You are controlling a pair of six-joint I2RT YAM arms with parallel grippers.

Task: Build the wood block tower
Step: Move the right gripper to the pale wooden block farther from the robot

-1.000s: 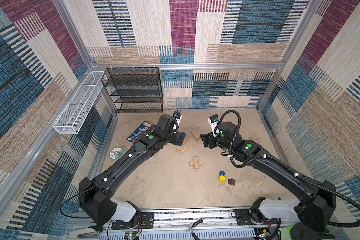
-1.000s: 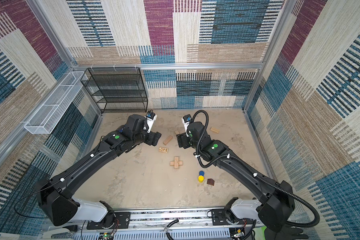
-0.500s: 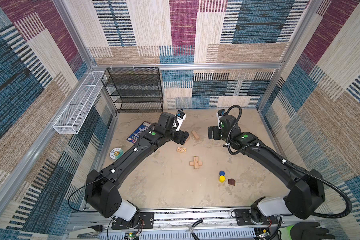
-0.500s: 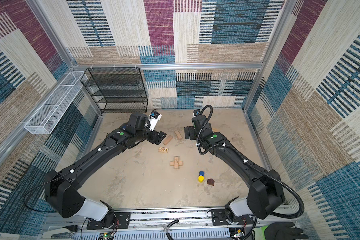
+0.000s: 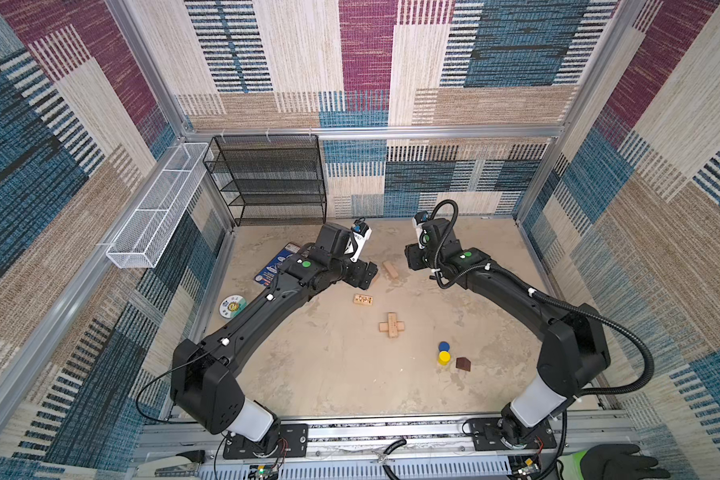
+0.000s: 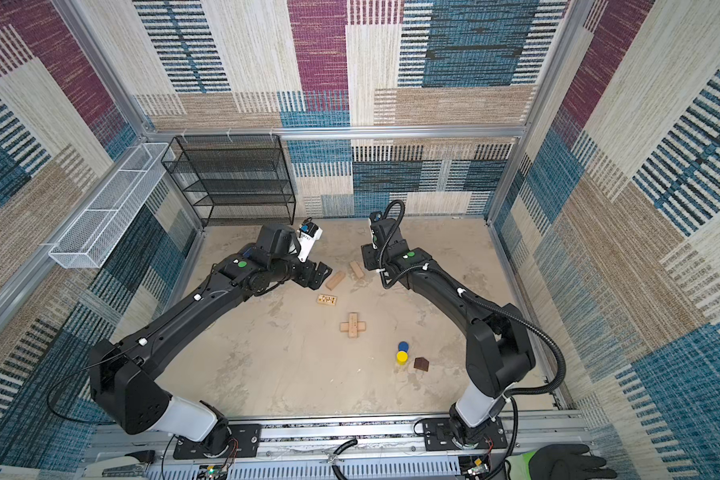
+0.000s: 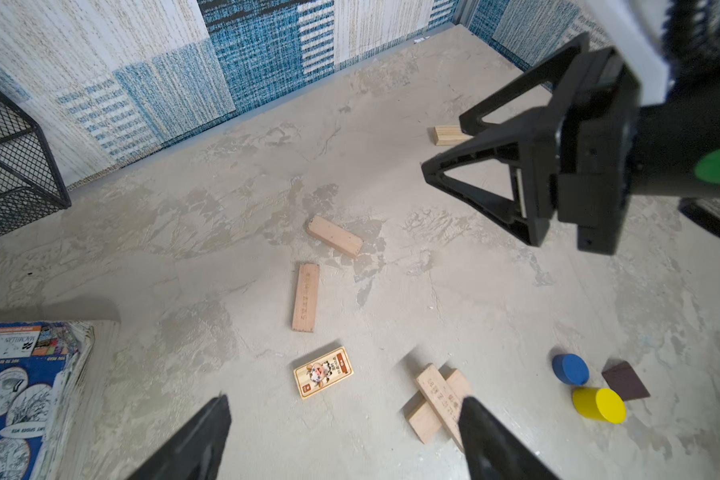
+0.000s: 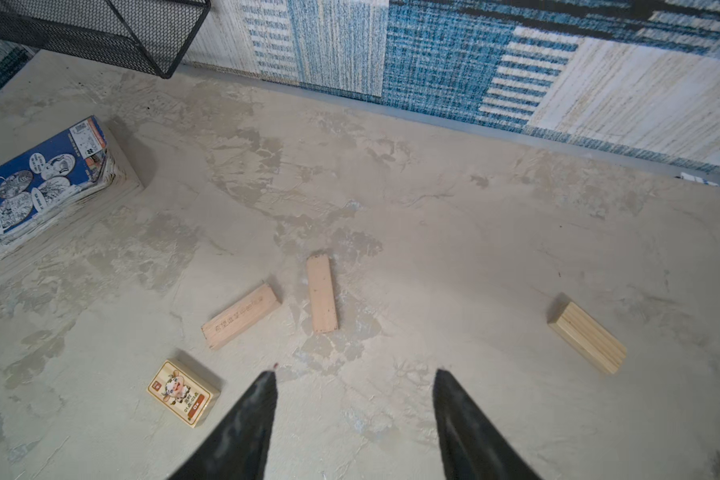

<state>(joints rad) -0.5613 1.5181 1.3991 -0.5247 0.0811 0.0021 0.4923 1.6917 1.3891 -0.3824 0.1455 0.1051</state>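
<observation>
The walls (image 5: 366,62) are a woven patchwork of maroon, blue, cream and tan, many panels striped dark. The floor (image 5: 329,374) is mottled beige-grey. The 2 crossed bars (image 5: 391,326) are pale tan; the printed block (image 7: 323,372) shows a cartoon ox and red-orange labels. The disc (image 5: 444,346) is blue, the cylinder (image 5: 444,357) yellow, the house-shaped piece (image 5: 463,364) dark brown. Both arms (image 5: 267,307) are black with green dots, 1 on the left and 2 on the right. The shelf (image 5: 271,183) is black, the basket (image 5: 154,212) white.

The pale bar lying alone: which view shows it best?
Right wrist view: the lone bar lies whole there. Left wrist view shows only one end behind the right gripper; neither top view shows it.
</observation>
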